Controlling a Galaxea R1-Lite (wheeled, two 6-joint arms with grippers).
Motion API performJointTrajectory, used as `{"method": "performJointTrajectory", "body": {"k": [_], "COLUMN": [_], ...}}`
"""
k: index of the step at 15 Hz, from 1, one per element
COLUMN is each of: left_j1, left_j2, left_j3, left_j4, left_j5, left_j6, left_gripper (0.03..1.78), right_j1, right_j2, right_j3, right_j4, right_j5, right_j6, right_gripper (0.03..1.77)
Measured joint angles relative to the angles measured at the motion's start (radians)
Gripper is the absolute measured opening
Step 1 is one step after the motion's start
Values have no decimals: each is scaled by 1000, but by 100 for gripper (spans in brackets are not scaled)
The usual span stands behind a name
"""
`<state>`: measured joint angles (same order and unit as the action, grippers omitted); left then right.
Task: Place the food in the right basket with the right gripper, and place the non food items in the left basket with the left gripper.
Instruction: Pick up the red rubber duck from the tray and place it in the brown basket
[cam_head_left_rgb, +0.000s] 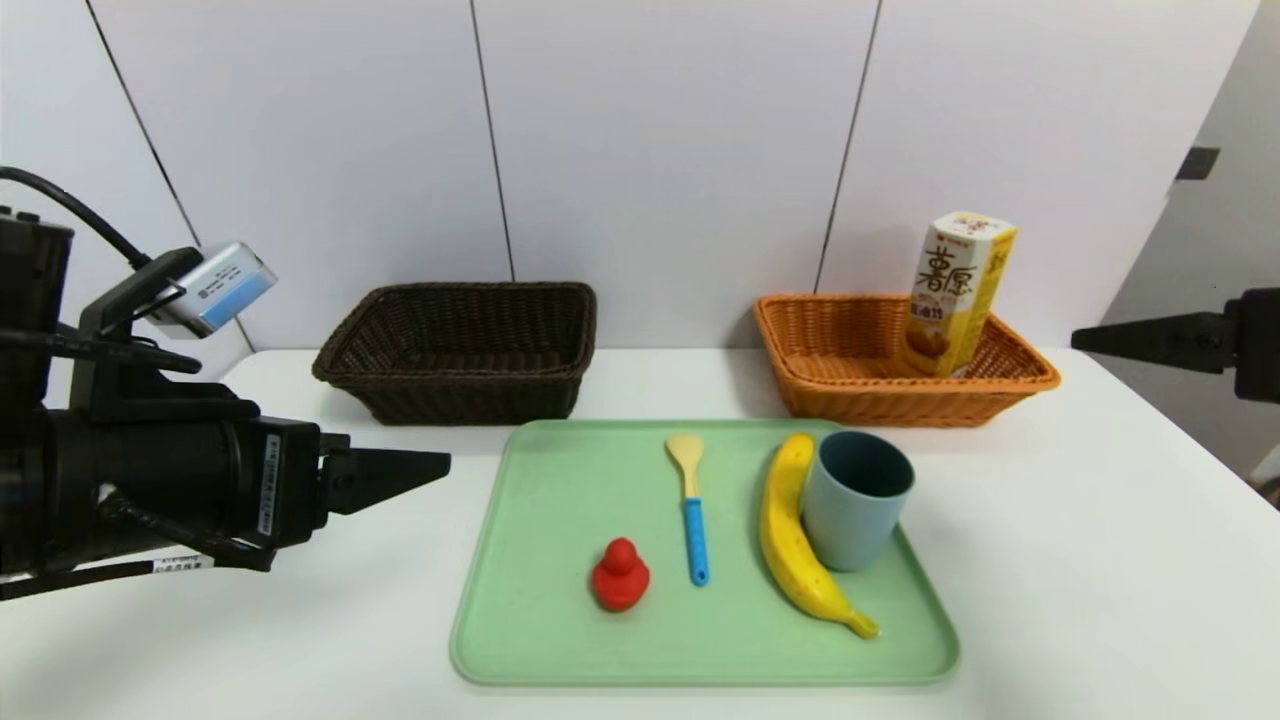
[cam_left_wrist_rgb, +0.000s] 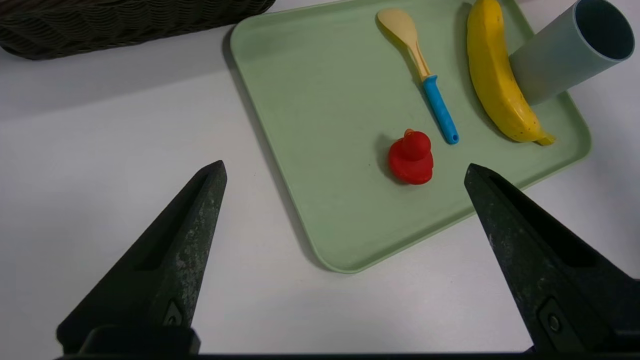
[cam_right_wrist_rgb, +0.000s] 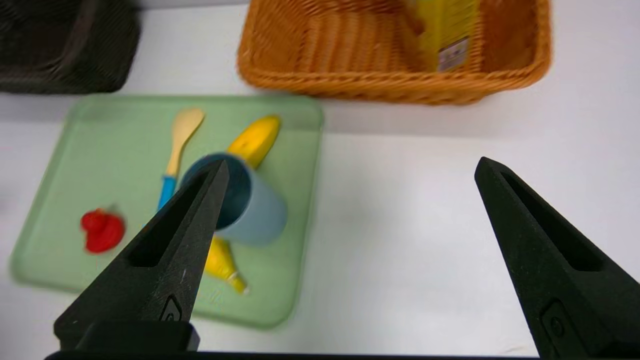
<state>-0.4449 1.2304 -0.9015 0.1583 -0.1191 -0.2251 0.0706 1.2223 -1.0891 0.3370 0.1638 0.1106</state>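
- Head view: a white table (cam_head_left_rgb: 1100, 560) stands against a wall of pale panels (cam_head_left_rgb: 660, 150) split by thin dark seams; a grey side wall carries a small dark fitting at the far right.
- At the back of the table, the dark brown basket (cam_head_left_rgb: 462, 350) sits on the left and the orange basket (cam_head_left_rgb: 890, 365) on the right, well apart. The snack box (cam_head_left_rgb: 958, 292) stands in the orange basket, leaning on its right side.
- A green tray (cam_head_left_rgb: 560, 600) lies in front of the baskets. On it, from left to right: the red duck (cam_head_left_rgb: 620, 575), the spoon (cam_head_left_rgb: 690, 505) with its yellow bowl toward the baskets, the banana (cam_head_left_rgb: 795, 535), and the grey-blue cup (cam_head_left_rgb: 855, 497), upright and touching the banana.
- The left gripper (cam_head_left_rgb: 400, 476) hangs over the table left of the tray; the right gripper (cam_head_left_rgb: 1150, 340) pokes in from the right edge, beside the orange basket.
- Left wrist view: the left gripper (cam_left_wrist_rgb: 345, 172) has its jaws wide apart and holds nothing. Between them show the tray (cam_left_wrist_rgb: 310, 150), duck (cam_left_wrist_rgb: 411, 159), spoon (cam_left_wrist_rgb: 422, 70), banana (cam_left_wrist_rgb: 495, 85) and cup (cam_left_wrist_rgb: 560, 60); the dark basket (cam_left_wrist_rgb: 100, 25) shows at one corner.
- Right wrist view: the right gripper (cam_right_wrist_rgb: 350, 167) is also spread wide and bare, over white table (cam_right_wrist_rgb: 425, 200) beside the tray (cam_right_wrist_rgb: 100, 150). The orange basket (cam_right_wrist_rgb: 375, 82) with the box (cam_right_wrist_rgb: 445, 35) lies beyond.
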Motion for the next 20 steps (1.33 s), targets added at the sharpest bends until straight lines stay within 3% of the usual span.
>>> {"method": "performJointTrajectory", "body": {"k": [3,5,10,16,18,20], "left_j1": [-14,-24,-86,-200,-248,-294], "left_j2": [19,26,45,150,212,287], "left_j3": [1,3,2,-7,-29,-76], "left_j4": [0,0,-57,-139,-141,-139], "left_j5": [0,0,-1,4,50,145], "left_j6": [-11,-14,-18,-21,-23,-58], "left_gripper": [169,169,169,169,169,169], "right_j1": [16,58,191,199,197,195], "right_j2": [-91,-154,-213,-206,-201,-198], "right_j3": [52,98,144,142,142,146], "right_j4": [58,79,71,68,67,69], "right_j5": [109,138,141,134,135,136], "right_j6": [-9,-40,-84,-83,-82,-79], "right_gripper": [170,170,170,170,170,170]}}
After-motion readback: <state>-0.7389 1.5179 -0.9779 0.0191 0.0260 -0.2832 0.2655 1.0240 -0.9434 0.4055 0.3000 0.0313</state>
